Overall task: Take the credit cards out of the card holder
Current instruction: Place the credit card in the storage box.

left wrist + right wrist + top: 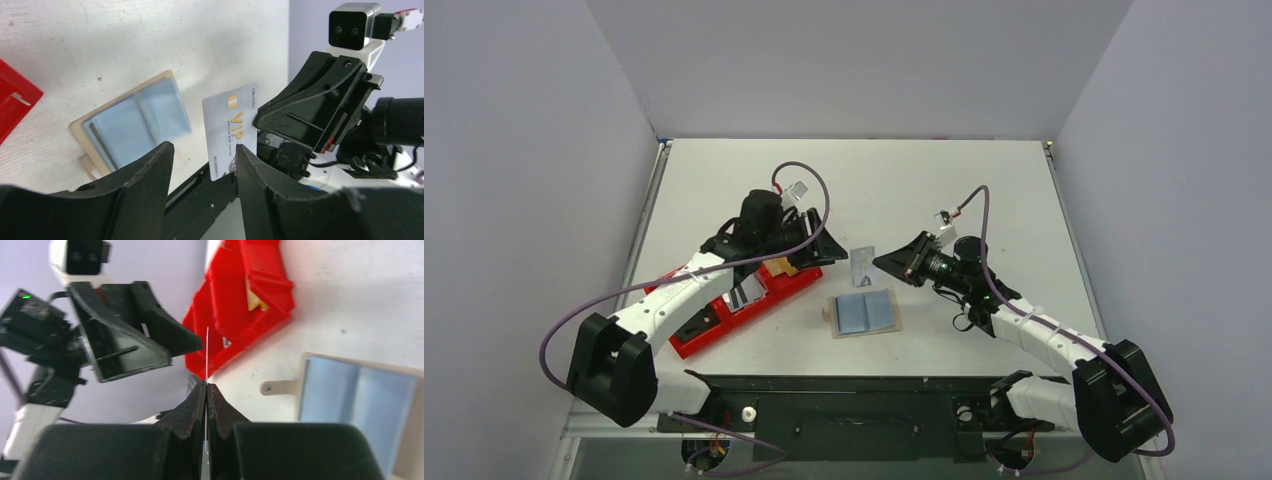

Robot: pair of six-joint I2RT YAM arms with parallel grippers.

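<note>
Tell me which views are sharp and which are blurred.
Top external: even light, sharp. Left wrist: the white card is crisp, its print readable. Right wrist: blurred all over, that card only a thin edge line, the card holder hazy.

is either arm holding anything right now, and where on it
The right gripper is shut on the pale VIP card, pinched by one edge between its fingers. The left gripper is open and holds nothing.
</note>
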